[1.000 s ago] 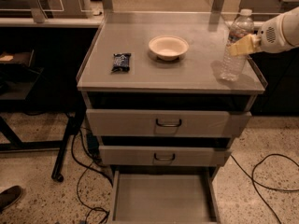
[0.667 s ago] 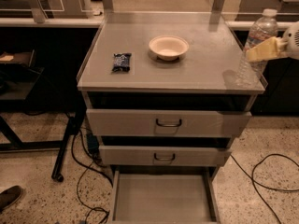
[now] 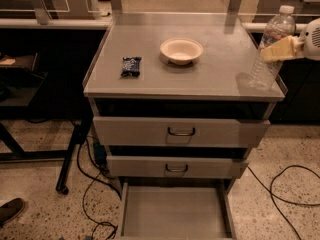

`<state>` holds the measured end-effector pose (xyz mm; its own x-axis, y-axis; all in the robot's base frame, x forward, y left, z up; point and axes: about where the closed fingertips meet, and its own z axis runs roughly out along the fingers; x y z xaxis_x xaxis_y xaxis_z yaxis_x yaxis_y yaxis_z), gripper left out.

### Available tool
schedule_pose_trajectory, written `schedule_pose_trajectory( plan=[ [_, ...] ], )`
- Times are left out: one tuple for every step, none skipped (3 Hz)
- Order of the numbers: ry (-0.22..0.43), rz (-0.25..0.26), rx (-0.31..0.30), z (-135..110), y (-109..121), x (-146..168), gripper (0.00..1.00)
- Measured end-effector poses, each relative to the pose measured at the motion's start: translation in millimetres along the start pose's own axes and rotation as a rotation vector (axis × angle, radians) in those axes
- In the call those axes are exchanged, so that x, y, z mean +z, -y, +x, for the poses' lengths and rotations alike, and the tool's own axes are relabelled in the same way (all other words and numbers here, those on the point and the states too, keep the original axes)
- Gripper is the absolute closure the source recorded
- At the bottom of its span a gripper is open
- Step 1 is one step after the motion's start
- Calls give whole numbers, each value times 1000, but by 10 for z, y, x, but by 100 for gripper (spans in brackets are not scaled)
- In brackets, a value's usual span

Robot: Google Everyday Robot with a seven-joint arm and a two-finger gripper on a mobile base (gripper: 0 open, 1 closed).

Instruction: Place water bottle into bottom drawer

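The gripper (image 3: 274, 49) is clamping its fingers around the middle of the water bottle (image 3: 260, 73), holding it tilted at the cabinet top's (image 3: 210, 71) right edge, and ought to be swinging it clear before lowering toward the open bottom drawer (image 3: 175, 211).

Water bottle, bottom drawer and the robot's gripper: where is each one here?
water bottle (image 3: 260, 71): camera view, ribbed lower body below the fingers.
bottom drawer (image 3: 172, 211): camera view, bare grey floor.
gripper (image 3: 267, 53): camera view, far right, fingertips clamped on the bottle's middle.
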<state>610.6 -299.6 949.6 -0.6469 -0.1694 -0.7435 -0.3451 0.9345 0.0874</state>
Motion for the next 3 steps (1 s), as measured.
schedule_pose_trajectory(
  plan=[
    [4,4,25,146,-12,-242,100],
    [-29,7,61,486,-75,-526,100],
    [-87,-1,87,888,-187,-751,100]
  ],
)
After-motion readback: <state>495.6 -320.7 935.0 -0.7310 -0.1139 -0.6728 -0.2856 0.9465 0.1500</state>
